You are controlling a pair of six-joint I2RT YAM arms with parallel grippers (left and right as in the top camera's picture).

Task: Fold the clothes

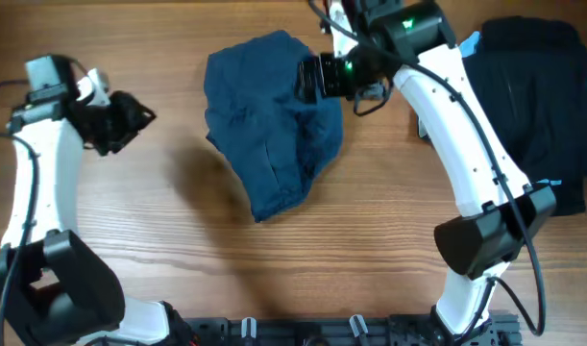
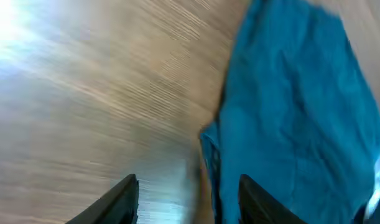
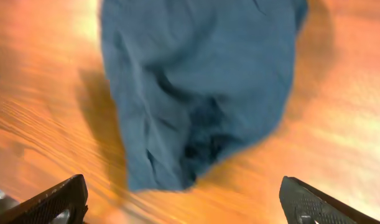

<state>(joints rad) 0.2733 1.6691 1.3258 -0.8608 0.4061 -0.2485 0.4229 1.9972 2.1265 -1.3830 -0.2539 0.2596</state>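
The clothes in play are navy-blue shorts, lying crumpled in a rough heap on the wooden table at centre back. My right gripper hovers over their upper right edge. In the right wrist view its fingers stand wide apart above the table, open and empty, with the shorts beyond them. My left gripper is to the left of the shorts, apart from them. It is open with nothing between its fingers, and the shorts' folded edge lies ahead on the right.
A larger black garment lies at the far right of the table, partly under the right arm. Bare wood runs along the front and left of the shorts. A black rail lines the table's front edge.
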